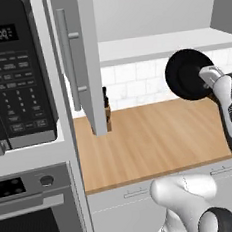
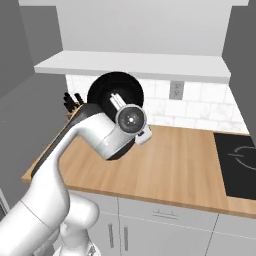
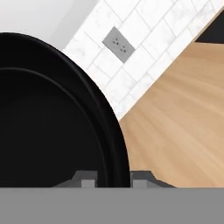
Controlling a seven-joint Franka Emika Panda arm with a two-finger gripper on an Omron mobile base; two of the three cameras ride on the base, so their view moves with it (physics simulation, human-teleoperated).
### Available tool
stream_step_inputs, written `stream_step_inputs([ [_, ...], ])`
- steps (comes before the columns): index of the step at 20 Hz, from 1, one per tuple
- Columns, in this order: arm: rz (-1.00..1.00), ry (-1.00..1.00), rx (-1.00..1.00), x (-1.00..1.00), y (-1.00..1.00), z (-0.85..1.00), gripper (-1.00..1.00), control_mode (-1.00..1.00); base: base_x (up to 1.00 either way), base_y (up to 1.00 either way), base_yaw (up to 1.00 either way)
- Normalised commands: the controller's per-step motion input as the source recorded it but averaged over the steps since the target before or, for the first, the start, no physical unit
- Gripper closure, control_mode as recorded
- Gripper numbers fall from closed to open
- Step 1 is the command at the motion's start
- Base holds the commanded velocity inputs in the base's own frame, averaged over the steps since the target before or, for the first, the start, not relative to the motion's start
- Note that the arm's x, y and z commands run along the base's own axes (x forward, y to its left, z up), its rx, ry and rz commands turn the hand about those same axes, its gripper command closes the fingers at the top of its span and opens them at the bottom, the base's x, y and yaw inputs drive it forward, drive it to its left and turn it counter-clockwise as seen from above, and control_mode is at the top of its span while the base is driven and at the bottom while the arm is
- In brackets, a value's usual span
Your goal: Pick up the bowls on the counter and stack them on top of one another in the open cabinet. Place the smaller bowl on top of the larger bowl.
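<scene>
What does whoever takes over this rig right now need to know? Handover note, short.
Gripper: shut on the rim of a black bowl, fingers on either side of the rim, bowl tipped on edge and lifted clear of the counter.
Which of the two bowls it is: can't tell.
Cabinet: door open, the visible part of the shelf bare.
Done: one bowl picked up.
Left: set it on the shelf, then deal with the other bowl, smaller on top.

Arm raised, hand apparently clamped on a rim.
</scene>
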Motion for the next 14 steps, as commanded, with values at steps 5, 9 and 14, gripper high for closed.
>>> stream_step_inputs([
  [5, 0.00, -0.01, 0.07, 0.51, 0.00, 1.00, 1.00, -1.00, 0.00, 0.00, 0.00],
  [9, 0.00, 0.00, 0.08, 0.91, 0.00, 1.00, 1.00, -1.00, 0.00, 0.00, 0.00],
  [14, 0.00, 0.09, 0.02, 1.00, 0.00, 0.85, 1.00, -1.00, 0.00, 0.00, 0.00],
])
